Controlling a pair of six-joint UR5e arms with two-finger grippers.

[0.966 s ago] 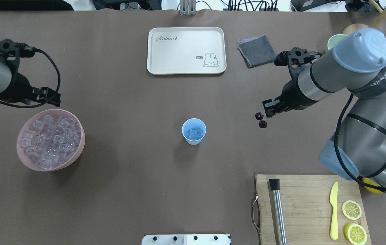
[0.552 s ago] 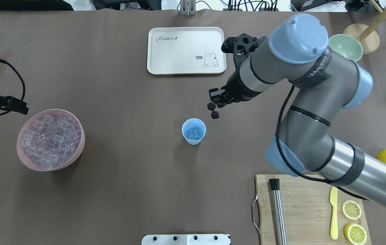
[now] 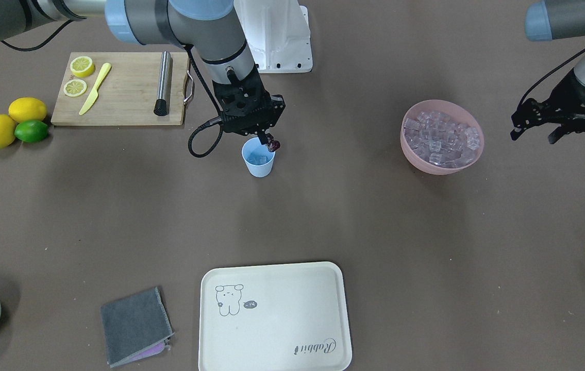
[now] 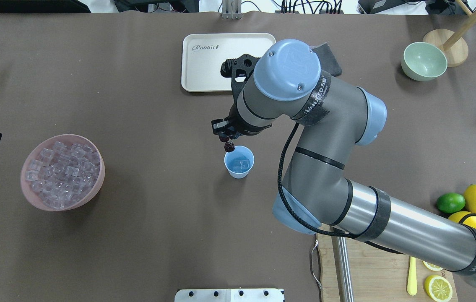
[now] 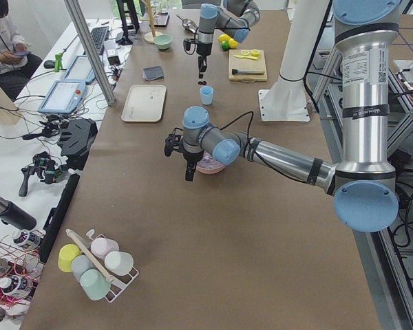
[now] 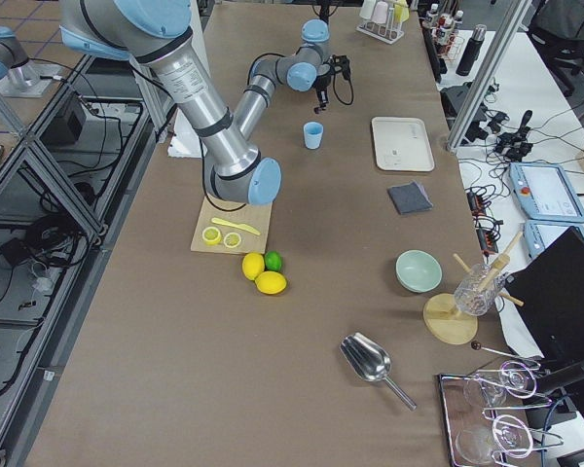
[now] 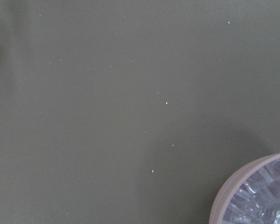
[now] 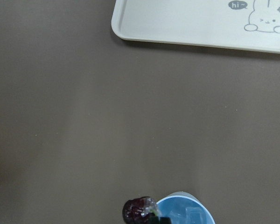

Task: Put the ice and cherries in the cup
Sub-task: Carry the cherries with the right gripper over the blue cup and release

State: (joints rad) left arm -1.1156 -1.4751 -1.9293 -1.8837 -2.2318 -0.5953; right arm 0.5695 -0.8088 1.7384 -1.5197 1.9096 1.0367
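The light blue cup (image 4: 239,162) stands mid-table with a few ice cubes (image 4: 241,164) inside; it also shows in the front view (image 3: 258,161). My right gripper (image 4: 222,134) is shut on the stems of two dark cherries (image 4: 229,147), which hang just above the cup's far-left rim (image 3: 273,146). One cherry (image 8: 137,210) shows beside the cup (image 8: 186,213) in the right wrist view. The pink bowl (image 4: 95,184) holds many ice cubes (image 4: 59,174). My left gripper (image 3: 535,133) is open and empty, off to the outer side of that bowl (image 3: 413,154).
A cream rabbit tray (image 4: 204,63) lies beyond the cup, partly under my right arm. A grey cloth (image 3: 135,324) and a pale green bowl (image 4: 424,61) are at the far side. A cutting board (image 3: 122,98) with lemon slices, knife and muddler, plus lemons and a lime (image 3: 30,131), sit near my base.
My right arm has swung left across the table with the cherries, from right of the cup to just over its rim. My left arm has drawn back further left, away from the pink bowl.
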